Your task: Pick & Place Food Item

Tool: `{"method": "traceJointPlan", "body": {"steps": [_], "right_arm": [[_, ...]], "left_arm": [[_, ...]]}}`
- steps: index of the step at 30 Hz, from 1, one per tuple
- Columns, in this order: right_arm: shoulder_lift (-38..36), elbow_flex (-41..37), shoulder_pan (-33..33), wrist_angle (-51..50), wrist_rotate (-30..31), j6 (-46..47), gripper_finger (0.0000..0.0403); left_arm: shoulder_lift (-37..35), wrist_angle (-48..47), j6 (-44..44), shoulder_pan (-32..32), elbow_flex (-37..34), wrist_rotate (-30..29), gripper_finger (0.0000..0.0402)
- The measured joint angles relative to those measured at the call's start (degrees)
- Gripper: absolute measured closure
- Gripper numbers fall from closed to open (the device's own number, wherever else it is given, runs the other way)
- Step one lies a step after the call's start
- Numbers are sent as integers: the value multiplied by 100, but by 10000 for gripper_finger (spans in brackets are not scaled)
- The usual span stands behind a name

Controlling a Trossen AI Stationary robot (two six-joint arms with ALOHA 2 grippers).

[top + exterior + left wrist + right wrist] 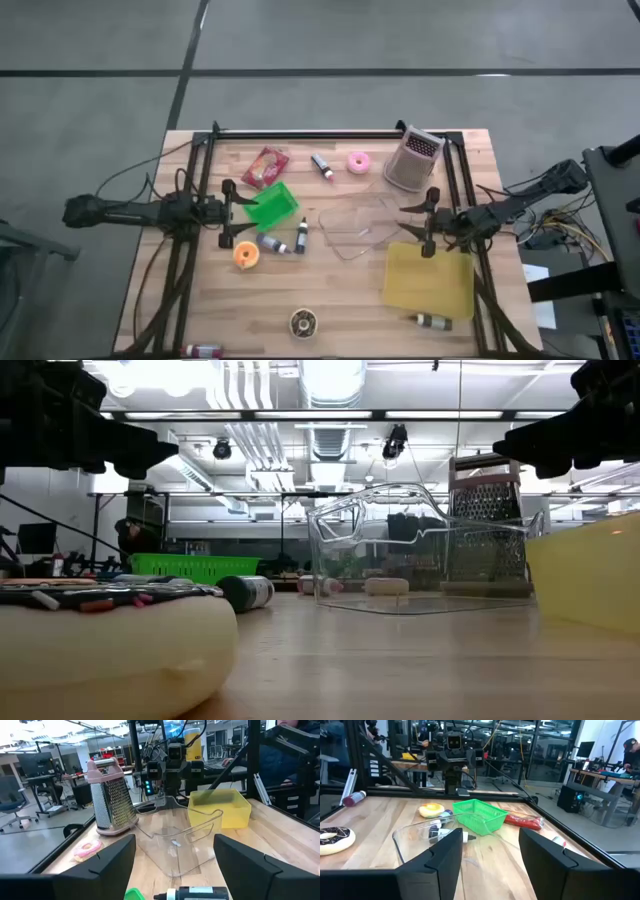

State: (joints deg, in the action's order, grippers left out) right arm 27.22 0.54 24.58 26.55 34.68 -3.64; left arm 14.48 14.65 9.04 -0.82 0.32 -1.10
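Nearest the low camera lies a chocolate-iced doughnut [100, 635] on the worktop [330, 300], untouched. Both claws hang above the wood with nothing between their fingers. The left claw [228, 213] has its jaws spread and hovers just beside the green basket [270, 205], at the left side. The right claw [430, 222] is likewise released and empty, just beside the far edge of the yellow box [428, 280] and near the clear plastic tub [358, 228] that sits between the two arms.

Outward from the left claw lie an orange-and-yellow doughnut [246, 255] and two small bottles [285, 242]; further back are a red packet [266, 166] and a pink doughnut [357, 162]. A metal grater [414, 158] stands behind the right claw.

As I read it, the task is at its opening step: no food has been picked, and which item is meant cannot be told from the task line alone. The orange doughnut is the closest food to the left claw, so a likely next move is to swing over it, lower with jaws wide enough to straddle it, clench gently, then carry it to a container, whether tub, basket or box. The bottles beside it leave little room for the fingers.
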Motion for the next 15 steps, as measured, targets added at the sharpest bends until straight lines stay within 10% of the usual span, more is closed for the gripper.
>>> {"method": "traceJointPlan", "body": {"steps": [15], "right_arm": [[-2, 0, 0, -33, -5, 46, 211]], "left_arm": [[2, -11, -439, 0, -1, -1, 129]]}}
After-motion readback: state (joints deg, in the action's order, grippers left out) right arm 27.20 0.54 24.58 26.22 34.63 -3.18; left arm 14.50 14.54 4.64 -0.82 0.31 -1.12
